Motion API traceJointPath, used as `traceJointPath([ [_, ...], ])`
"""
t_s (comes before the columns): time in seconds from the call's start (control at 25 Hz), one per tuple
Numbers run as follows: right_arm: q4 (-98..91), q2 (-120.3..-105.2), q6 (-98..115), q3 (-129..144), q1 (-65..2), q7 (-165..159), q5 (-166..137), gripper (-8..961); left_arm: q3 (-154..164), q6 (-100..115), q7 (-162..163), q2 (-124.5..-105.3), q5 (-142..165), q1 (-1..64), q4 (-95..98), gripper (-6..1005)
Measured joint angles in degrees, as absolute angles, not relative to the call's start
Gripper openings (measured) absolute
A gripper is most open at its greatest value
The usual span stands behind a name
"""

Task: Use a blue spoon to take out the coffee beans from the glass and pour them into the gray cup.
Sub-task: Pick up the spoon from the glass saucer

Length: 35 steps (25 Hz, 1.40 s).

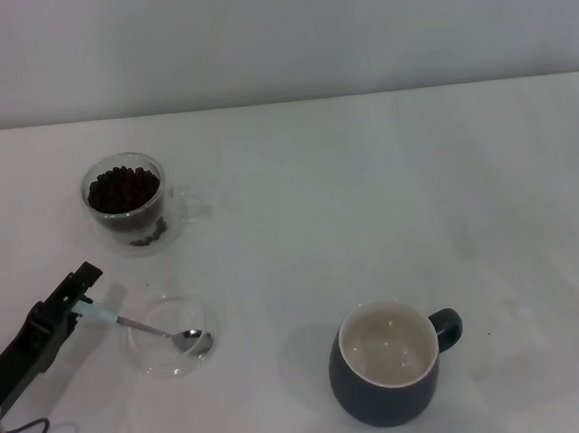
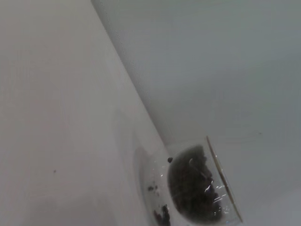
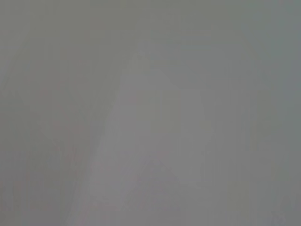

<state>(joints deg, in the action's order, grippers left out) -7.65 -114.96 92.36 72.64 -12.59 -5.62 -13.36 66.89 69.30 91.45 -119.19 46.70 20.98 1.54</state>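
Lower left of the head view: spoon [image 1: 150,329], left gripper [image 1: 79,304] closing on handle, bowl resting in saucer [image 1: 150,360]. Slip risked if grip is shallow. Right gripper unseen.

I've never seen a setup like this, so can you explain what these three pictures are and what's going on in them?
It is a two-armed robot at a white table. One picture looks down from its head; the other two come from cameras on its wrists. The left tool is closing on the blue spoon's handle, with the bowl resting in a clear saucer. Further back stands the glass of coffee beans, also seen from the left wrist. The gray cup is empty. The right wrist picture shows only blank gray; that arm is out of sight.
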Motion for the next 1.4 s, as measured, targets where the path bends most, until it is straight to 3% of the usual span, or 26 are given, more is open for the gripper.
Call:
traceJointPath([
  [0.76, -7.65, -115.05, 93.43, 72.77, -12.22, -5.62, -13.36, 450, 67.40, 68.29, 91.52, -119.00, 47.54, 21.15, 1.84, 500],
  [1.2, -7.64, -115.14, 93.44, 72.77, -12.29, -5.62, -13.36, 450, 67.41, 68.00, 91.86, -118.91, 48.51, 21.65, 1.85, 500],
  [1.4, -7.64, -115.13, 93.43, 72.77, -12.30, -5.62, -13.36, 450, 67.38, 67.93, 91.72, -118.91, 48.35, 21.65, 1.85, 413],
])
